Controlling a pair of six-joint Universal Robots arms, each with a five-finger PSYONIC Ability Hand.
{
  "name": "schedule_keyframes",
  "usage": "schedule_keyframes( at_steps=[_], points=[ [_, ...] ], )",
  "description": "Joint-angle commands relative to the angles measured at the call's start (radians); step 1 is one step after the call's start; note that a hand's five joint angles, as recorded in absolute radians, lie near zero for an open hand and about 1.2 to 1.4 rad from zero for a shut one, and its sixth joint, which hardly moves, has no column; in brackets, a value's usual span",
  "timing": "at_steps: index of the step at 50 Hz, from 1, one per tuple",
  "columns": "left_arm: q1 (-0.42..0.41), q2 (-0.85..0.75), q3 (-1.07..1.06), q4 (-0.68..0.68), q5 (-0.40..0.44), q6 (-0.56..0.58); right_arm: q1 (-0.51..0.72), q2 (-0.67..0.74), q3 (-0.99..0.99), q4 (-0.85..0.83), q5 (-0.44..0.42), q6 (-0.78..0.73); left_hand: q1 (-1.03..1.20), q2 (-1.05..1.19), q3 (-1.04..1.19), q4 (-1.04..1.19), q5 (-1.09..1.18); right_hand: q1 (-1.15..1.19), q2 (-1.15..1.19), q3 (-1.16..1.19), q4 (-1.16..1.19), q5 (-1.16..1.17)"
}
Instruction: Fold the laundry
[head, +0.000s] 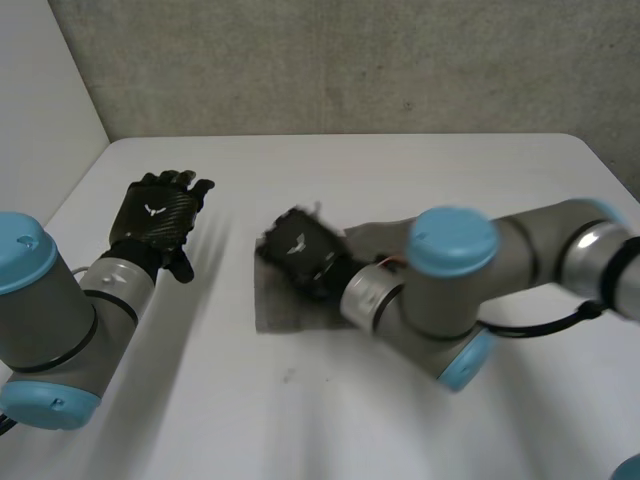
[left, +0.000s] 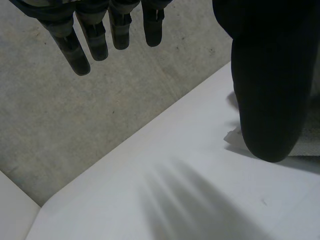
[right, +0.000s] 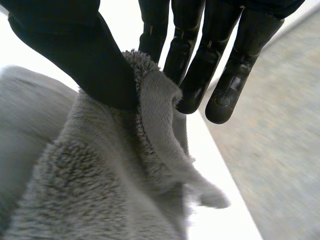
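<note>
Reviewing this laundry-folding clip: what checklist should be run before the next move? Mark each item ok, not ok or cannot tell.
1. Right hand grips the cloth: ok, an edge is pinched between thumb and fingers.
2. Left hand is on the cloth: not ok, it is open and beside the cloth, apart from it.
3. Cloth lies flat: not ok, it is bunched at the right hand.
4. Cloth edges line up: cannot tell, the right arm hides part of it.
5. Table between the left hand and the cloth is bare: ok.
</note>
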Motion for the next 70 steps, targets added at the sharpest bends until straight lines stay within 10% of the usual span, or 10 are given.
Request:
schedule_keyframes(
  at_steps=[1, 4, 6, 8, 17, 34, 46, 49, 58, 70],
  points=[
    [0.001, 0.007, -0.001, 0.0, -0.002, 0.0, 0.08, 0.049, 0.012, -0.006, -0.01, -0.036, 0.001, 0.011, 0.008, 0.007, -0.024, 0.443, 0.221, 0.205, 0.204, 0.238],
    [-0.004, 0.012, -0.002, 0.0, -0.002, -0.002, 0.083, 0.046, 0.012, -0.006, 0.007, -0.041, 0.001, 0.011, 0.008, 0.007, -0.024, 0.085, -0.136, -0.152, -0.153, -0.12],
    [-0.008, 0.012, -0.002, 0.0, 0.0, -0.003, 0.082, 0.023, 0.014, -0.003, 0.042, -0.038, 0.001, 0.011, 0.008, 0.007, -0.024, -0.763, -0.984, -1.0, -1.001, -0.968],
    [-0.011, 0.014, -0.002, 0.001, 0.001, -0.005, 0.077, 0.002, 0.015, 0.0, 0.075, -0.033, 0.001, 0.011, 0.008, 0.007, -0.024, -0.779, -1.001, -1.016, -1.017, -0.984],
    [-0.082, 0.024, 0.034, 0.002, 0.001, -0.009, -0.027, -0.23, 0.173, 0.02, 0.2, 0.083, 0.001, 0.011, 0.008, 0.007, -0.024, -0.779, -1.001, -1.016, -1.017, -0.984],
    [-0.209, -0.138, 0.131, -0.005, -0.006, -0.068, -0.365, -0.335, 0.483, 0.08, 0.174, 0.31, 0.002, 0.012, 0.008, 0.008, -0.024, -0.76, -0.982, -0.997, -0.998, -0.965],
    [-0.205, -0.161, 0.107, -0.003, -0.009, -0.063, -0.434, -0.233, 0.498, -0.053, 0.1, 0.309, 0.002, 0.012, 0.008, 0.008, -0.024, 0.44, 0.219, 0.203, 0.202, 0.235],
    [-0.202, -0.148, 0.091, -0.003, -0.009, -0.066, -0.45, -0.247, 0.5, -0.102, 0.109, 0.297, 0.002, 0.012, 0.008, 0.008, -0.024, 0.443, 0.221, 0.205, 0.204, 0.238],
    [-0.194, -0.097, 0.077, -0.003, -0.011, -0.066, -0.414, -0.29, 0.394, -0.105, 0.18, 0.231, 0.001, 0.011, 0.008, 0.007, -0.024, 0.443, 0.221, 0.205, 0.204, 0.238],
    [-0.128, -0.006, 0.061, -0.012, -0.012, -0.069, -0.008, -0.163, 0.173, -0.026, 0.145, 0.058, 0.001, 0.011, 0.008, 0.007, -0.024, 0.443, 0.221, 0.205, 0.204, 0.238]
  ],
)
